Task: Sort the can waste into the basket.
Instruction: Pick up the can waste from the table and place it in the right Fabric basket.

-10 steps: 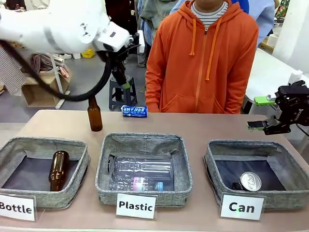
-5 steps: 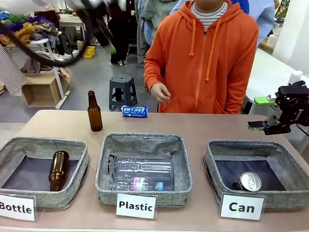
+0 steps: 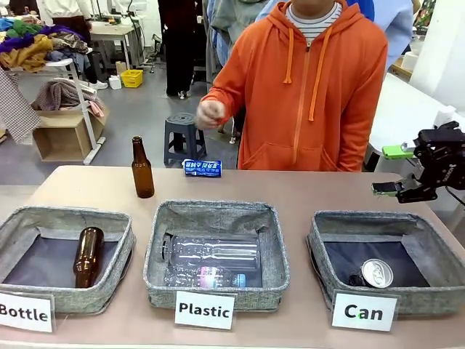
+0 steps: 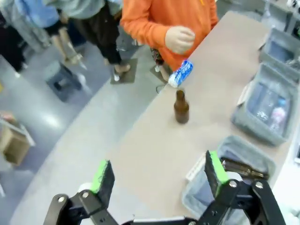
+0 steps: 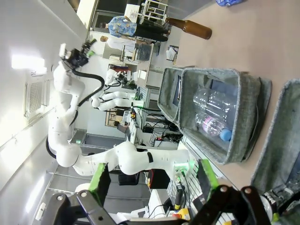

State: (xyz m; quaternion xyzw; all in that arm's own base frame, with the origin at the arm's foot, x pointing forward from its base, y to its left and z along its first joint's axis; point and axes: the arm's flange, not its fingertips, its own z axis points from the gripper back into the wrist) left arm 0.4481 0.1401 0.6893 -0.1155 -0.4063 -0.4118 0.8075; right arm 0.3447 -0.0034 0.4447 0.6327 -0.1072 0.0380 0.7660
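Observation:
A blue can with white print (image 3: 202,168) lies at the table's far edge, in front of the person; it also shows in the left wrist view as the blue can (image 4: 180,73). The basket (image 3: 324,251) marked "Can" sits at the front right, and a can with a silver round top (image 3: 377,273) lies in it. My right gripper (image 3: 393,170) hovers open above that basket's far right corner, holding nothing. My left gripper (image 4: 159,176) is open and empty, high above the table's left end.
A brown bottle (image 3: 142,169) stands upright at the far left. The "Bottle" basket (image 3: 123,251) holds one brown bottle, and the "Plastic" basket (image 3: 276,254) holds clear bottles. The person's hand (image 3: 211,114) is raised in a fist above the blue can.
My left arm has lifted up and out of the front view. The person's hand has come up from the side to chest height. My right gripper has not moved.

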